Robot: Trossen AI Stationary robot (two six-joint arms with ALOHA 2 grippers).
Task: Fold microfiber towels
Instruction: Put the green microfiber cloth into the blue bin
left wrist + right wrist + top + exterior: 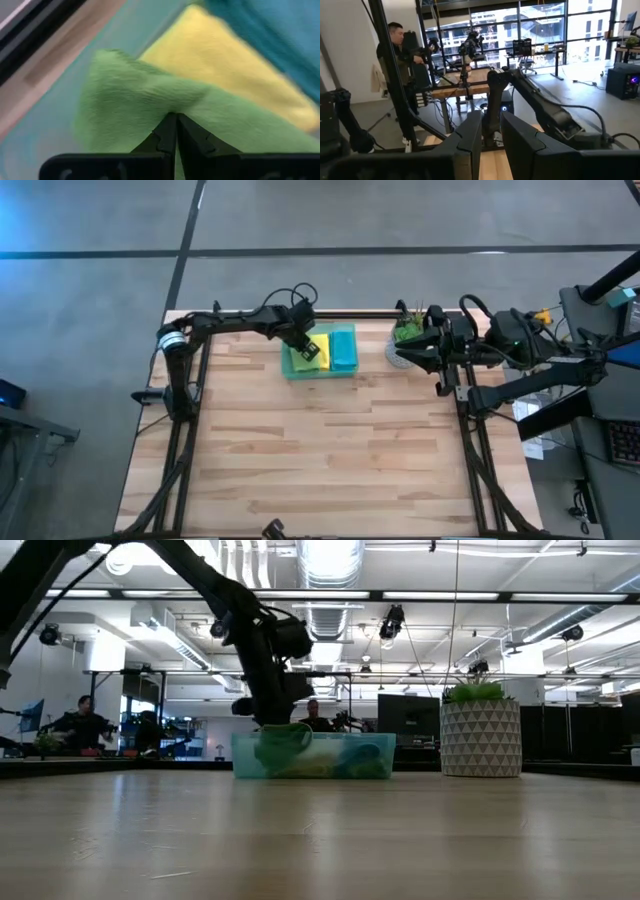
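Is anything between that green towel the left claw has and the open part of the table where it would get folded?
Only the wall of the green tray it sits in. The left claw is shut on the lime green towel, which must clear that rim. Beyond it, the bare wooden table shows nothing in the path. The potted plant stands off to the side.

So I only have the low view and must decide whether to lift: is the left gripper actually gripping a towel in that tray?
Observer: Yes. The left wrist view shows the left gripper shut on the lime green towel, pinching a fold.
Operator: What else is in the tray?
Observer: From above, a yellow towel and a teal-blue towel lie side by side in the green tray.
Operator: Is the right arm in the way?
Observer: No. The right gripper waits over by the potted plant, at the table's far right corner.
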